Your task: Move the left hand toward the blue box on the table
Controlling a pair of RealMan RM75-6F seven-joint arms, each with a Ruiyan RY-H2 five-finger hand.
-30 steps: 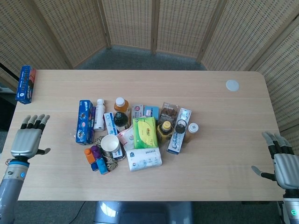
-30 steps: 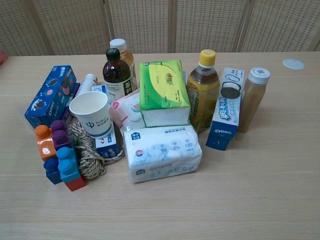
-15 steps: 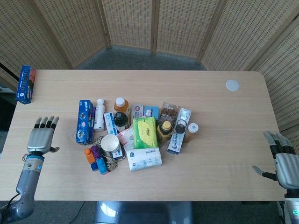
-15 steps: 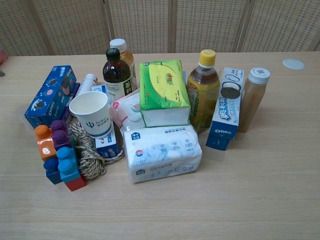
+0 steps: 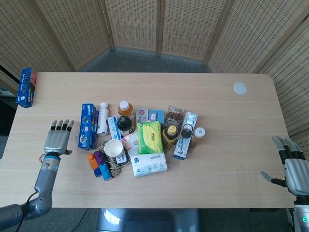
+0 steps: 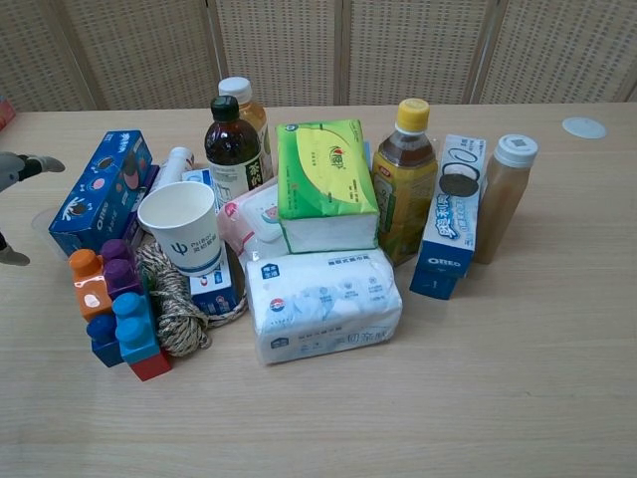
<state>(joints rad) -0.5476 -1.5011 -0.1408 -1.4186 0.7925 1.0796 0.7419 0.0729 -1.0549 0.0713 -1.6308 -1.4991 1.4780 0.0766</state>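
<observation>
A long blue Oreo box (image 5: 88, 125) lies at the left end of the pile in the middle of the table; the chest view shows this box (image 6: 100, 191) at the left. My left hand (image 5: 58, 138) hovers just left of it, fingers straight and apart, holding nothing, a small gap away. Only that hand's fingertips (image 6: 20, 167) show at the chest view's left edge. A second blue box (image 5: 26, 87) lies at the table's far left corner. My right hand (image 5: 293, 166) hovers open at the table's right edge.
The pile holds a paper cup (image 5: 114, 148), a rope coil (image 6: 179, 309), toy blocks (image 5: 98, 164), tissue packs (image 5: 149, 164), a green pack (image 5: 150, 137), several bottles and a standing Oreo box (image 5: 184, 136). A white lid (image 5: 240, 88) lies far right.
My left hand has moved right and down toward the table, from the left edge to just beside the Oreo box, and now enters the chest view. The right hand stayed put.
</observation>
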